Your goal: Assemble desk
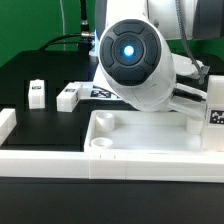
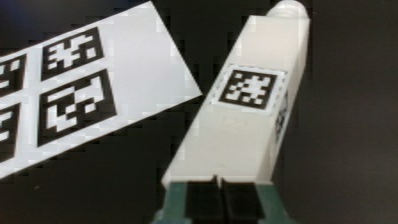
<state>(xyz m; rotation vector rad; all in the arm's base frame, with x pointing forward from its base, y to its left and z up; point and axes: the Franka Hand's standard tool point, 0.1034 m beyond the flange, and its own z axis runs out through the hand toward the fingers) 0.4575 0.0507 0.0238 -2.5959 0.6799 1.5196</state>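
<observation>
Beside the marker board (image 2: 98,90), tagged leg (image 2: 228,130) (white), pincer (image 2: 221,193) closed

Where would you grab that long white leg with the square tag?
Probably near one end, coming down over the tagged face, as the gripper does. The leg is long with flat parallel sides to pinch, and its rounded tip is left free for a socket.
</observation>
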